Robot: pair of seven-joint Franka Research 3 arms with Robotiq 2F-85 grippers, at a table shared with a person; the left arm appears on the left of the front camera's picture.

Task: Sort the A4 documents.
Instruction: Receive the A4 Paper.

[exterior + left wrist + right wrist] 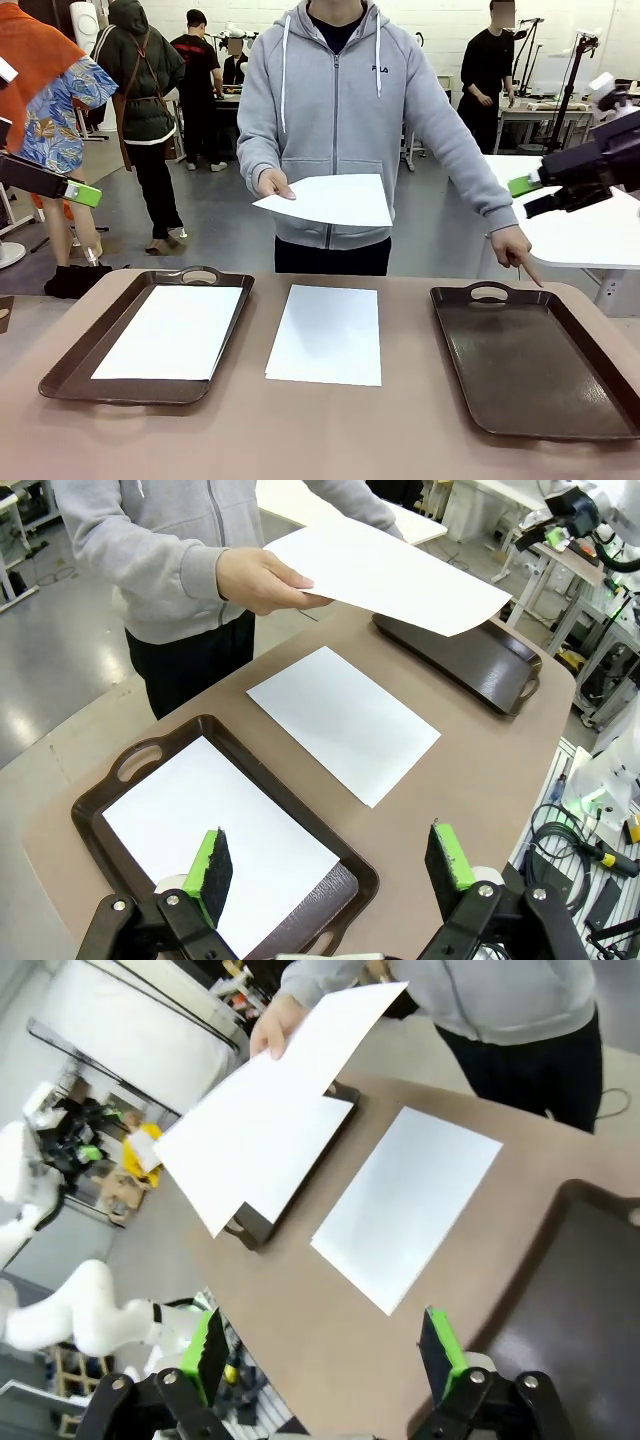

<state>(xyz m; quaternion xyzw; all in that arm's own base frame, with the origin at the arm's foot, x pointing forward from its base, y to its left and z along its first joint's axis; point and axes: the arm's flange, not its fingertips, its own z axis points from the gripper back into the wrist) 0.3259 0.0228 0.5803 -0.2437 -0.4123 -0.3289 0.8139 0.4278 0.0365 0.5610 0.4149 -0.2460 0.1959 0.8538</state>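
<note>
Three A4 documents show in front: one in the left tray, one on the tabletop, one held out by the person's hand. Left wrist: left gripper, jaws spread, empty. Right wrist: right gripper likewise; best pinch the offered sheet at its free edge, keeping it flat.

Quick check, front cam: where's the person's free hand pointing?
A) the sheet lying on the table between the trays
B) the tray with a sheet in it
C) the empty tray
C: the free hand points a finger down at the far rim of the empty tray on the robot's right; the other tray holds a sheet.
</note>
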